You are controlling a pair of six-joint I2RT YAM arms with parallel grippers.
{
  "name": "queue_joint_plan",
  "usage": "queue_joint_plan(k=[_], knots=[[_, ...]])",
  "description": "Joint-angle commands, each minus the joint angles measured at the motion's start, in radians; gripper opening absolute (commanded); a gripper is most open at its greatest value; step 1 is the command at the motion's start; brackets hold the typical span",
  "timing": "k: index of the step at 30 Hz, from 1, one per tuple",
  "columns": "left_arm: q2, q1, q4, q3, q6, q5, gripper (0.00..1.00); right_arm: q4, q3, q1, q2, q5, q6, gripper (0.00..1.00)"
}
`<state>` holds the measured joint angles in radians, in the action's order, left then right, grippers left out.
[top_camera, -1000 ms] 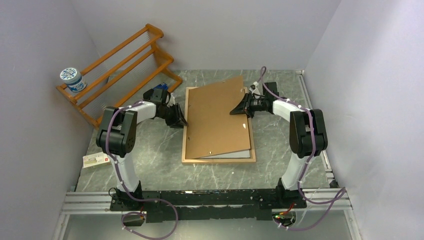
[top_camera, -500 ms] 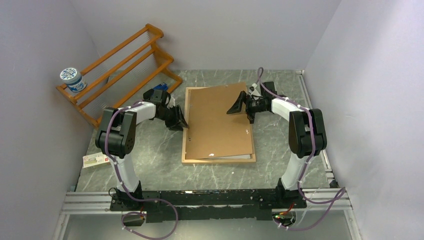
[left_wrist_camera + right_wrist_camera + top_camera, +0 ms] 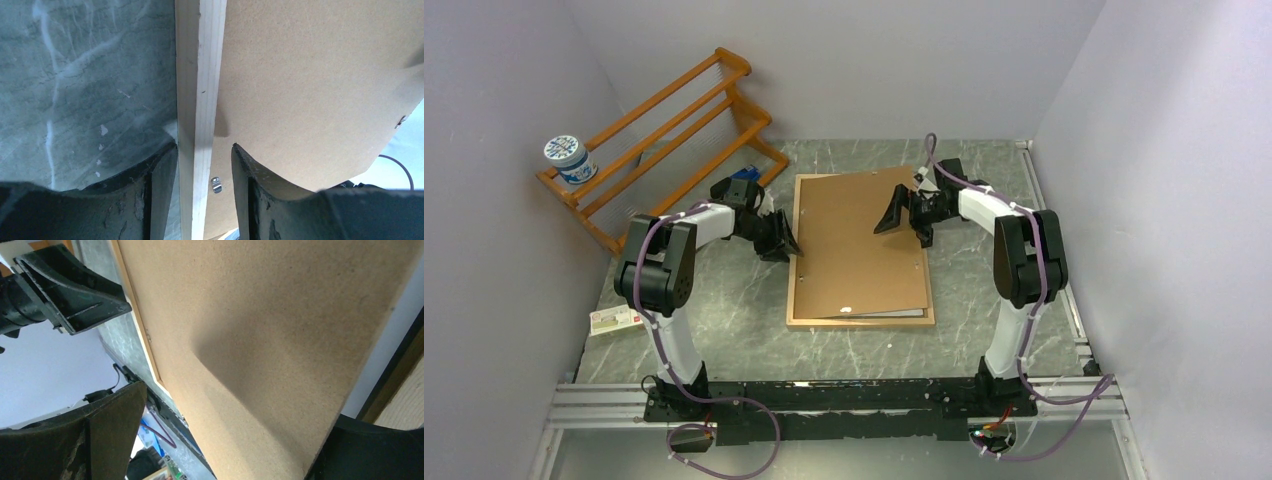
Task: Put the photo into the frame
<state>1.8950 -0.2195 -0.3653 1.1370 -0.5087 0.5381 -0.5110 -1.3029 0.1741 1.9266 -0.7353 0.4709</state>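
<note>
Two rails matter most on the table point(image 3: 724, 310): the left and right sides of the frame point(image 3: 860, 321), which lies flat. On the frame rests the brown backing board point(image 3: 859, 240), slightly askew to those rails. A pale strip point(image 3: 894, 313) shows just inside the frame's near rail. I take it for the photo's white back under the board, though it could be the pane. So I judge I am seating the backing. Next I must square the board so it drops inside the frame.

My left arm lies low, and my left gripper point(image 3: 784, 240) straddles the frame's left rail, fingers apart, not pinching. My right arm reaches over the frame's far right part, and my right gripper point(image 3: 900, 232) is spread wide above the board, holding nothing. A small metal tab point(image 3: 216, 185) sits just inside the frame's left rail.
</note>
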Motion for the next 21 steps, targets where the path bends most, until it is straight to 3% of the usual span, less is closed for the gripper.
queue_joint_plan(k=[1, 5, 11, 21], knots=[[0.011, 0.007, -0.043, 0.003, 0.020, -0.012, 0.51, -0.039, -0.064, 0.013, 0.002, 0.025, -0.023, 0.96], [0.005, 0.006, -0.047, 0.002, 0.013, -0.023, 0.54, -0.125, -0.125, 0.022, 0.019, 0.113, -0.049, 0.99], [-0.014, 0.006, -0.037, -0.015, -0.007, -0.045, 0.65, -0.299, -0.231, 0.056, 0.051, 0.382, -0.073, 0.99], [-0.052, 0.006, -0.042, -0.038, -0.026, -0.103, 0.77, -0.408, -0.300, 0.065, 0.054, 0.668, -0.091, 0.99]])
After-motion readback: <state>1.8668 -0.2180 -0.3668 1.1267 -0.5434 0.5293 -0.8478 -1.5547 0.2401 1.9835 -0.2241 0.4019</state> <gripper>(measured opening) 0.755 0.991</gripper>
